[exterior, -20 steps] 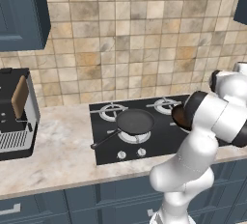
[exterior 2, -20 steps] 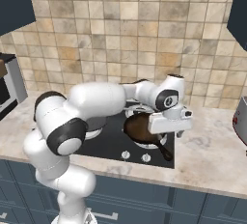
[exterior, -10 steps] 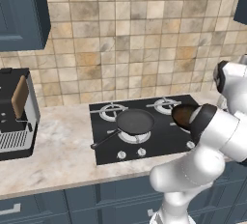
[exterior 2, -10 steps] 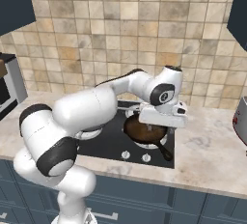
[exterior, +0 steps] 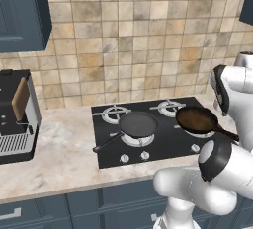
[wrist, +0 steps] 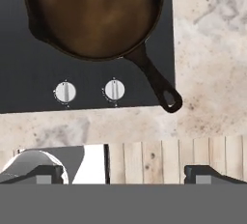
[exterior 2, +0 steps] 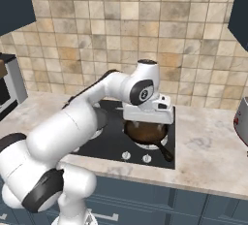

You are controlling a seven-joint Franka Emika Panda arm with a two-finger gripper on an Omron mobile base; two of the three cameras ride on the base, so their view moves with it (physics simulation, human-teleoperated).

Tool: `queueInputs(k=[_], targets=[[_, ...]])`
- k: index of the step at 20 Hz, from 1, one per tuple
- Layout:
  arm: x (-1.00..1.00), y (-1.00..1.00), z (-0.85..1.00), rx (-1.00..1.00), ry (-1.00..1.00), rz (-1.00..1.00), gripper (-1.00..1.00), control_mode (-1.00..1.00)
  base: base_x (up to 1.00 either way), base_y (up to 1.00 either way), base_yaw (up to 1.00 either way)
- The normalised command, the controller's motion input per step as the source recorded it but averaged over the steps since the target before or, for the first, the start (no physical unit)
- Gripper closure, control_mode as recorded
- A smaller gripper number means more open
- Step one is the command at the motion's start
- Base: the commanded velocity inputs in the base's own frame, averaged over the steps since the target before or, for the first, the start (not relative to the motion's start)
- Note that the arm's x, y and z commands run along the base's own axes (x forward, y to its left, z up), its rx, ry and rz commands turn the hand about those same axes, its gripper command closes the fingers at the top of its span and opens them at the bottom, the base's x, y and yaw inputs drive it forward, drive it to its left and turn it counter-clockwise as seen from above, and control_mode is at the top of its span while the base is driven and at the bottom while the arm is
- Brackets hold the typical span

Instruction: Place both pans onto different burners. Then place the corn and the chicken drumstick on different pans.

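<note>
Black cooktop (exterior: pixel 163 144) with two pans set on separate burners: the dark grey pan (exterior: pixel 138 124) on the front left burner and the reddish-brown pan (exterior: pixel 196 119) on the front right, its long black handle (wrist: pixel 154 80) pointing toward the counter edge. The gripper (wrist: pixel 123 174) hangs above the reddish-brown pan, fingers spread wide and holding nothing. Marble countertop (wrist: pixel 212 49) lies beside the cooktop.

It was a home kitchen — a black cooktop (exterior: pixel 163 146) with 2 pans sat in a marble counter (exterior: pixel 59 154), backed by tan wall tiles (exterior: pixel 133 50), with blue cabinets (exterior: pixel 22 16) around it.
</note>
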Motion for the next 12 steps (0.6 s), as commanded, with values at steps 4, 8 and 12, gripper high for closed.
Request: queueInputs(k=[4,8,12], targets=[[-0.04,0.29,0.3,-0.02,0.0,-0.08,-1.0,-1.0,0.0,0.0,0.0],[-0.09,0.24,0.23,0.0,0.0,-0.13,-1.0,-1.0,0.0,0.0,0.0],[-0.14,0.17,0.17,0.05,0.0,-0.11,-1.0,-1.0,0.0,0.0,0.0]])
